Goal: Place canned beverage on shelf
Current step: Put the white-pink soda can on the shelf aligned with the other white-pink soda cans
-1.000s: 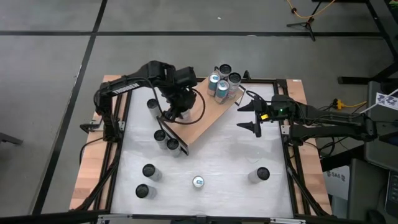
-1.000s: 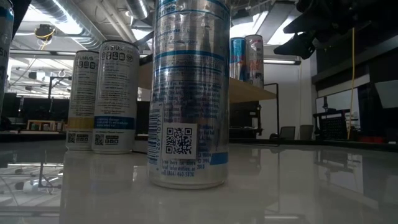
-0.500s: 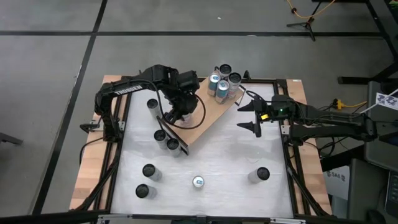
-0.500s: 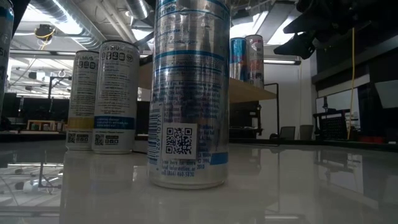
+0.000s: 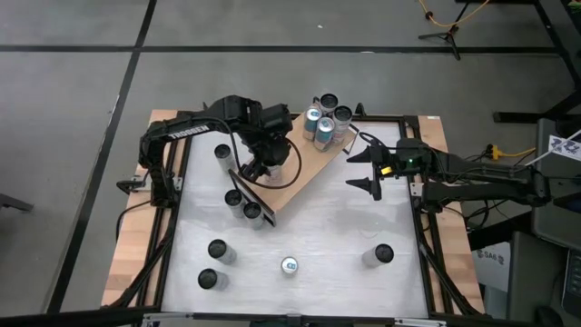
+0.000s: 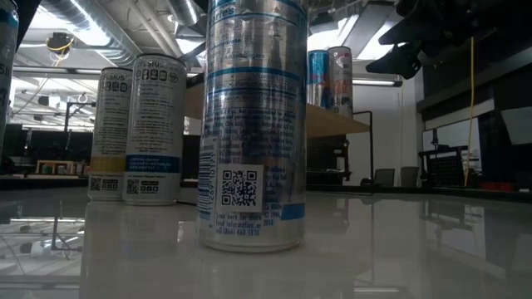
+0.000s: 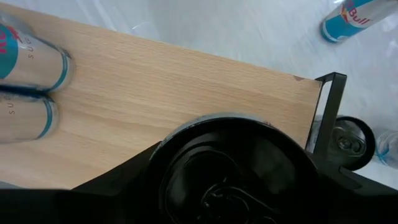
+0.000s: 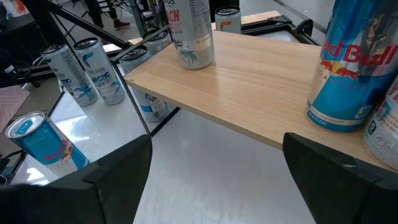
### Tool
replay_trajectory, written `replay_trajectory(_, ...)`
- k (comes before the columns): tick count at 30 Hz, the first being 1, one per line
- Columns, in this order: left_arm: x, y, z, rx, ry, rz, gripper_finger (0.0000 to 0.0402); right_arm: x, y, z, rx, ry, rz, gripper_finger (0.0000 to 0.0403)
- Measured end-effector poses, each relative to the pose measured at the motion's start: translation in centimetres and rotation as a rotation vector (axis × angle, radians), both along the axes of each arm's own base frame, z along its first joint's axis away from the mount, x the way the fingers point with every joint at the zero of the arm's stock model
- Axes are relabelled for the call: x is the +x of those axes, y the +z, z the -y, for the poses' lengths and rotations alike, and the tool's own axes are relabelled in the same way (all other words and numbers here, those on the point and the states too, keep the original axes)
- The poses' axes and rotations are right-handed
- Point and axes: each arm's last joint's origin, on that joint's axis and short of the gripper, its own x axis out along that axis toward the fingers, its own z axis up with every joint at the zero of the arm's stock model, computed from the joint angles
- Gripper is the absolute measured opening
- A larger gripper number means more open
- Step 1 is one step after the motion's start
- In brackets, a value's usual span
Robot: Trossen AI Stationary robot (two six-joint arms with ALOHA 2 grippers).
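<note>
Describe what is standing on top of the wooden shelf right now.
A cluster of cans stands at one end of the shelf. The left gripper hovers over another can on the board, hiding most of it.

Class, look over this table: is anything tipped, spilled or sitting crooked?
Only the shelf stands out: it lies diagonally across the table, not square to its edges. The cans all show round tops in the high view, so none has toppled, and no spill shows.
</note>
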Motion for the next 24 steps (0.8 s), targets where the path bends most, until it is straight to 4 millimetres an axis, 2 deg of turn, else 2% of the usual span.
replay_trajectory(10, 0.0, -0.03, -0.17, 0.049, 0.073, -0.015, 0.0285, 0.0, -0.01, 0.0, 0.0, 0.0, -0.001, 0.0356)
replay_trajectory(24, 0.07, 0.0, -0.17, 0.049, 0.076, -0.008, 0.0287, 0.0, -0.01, 0.01, 0.0, 0.0, -0.001, 0.0356)
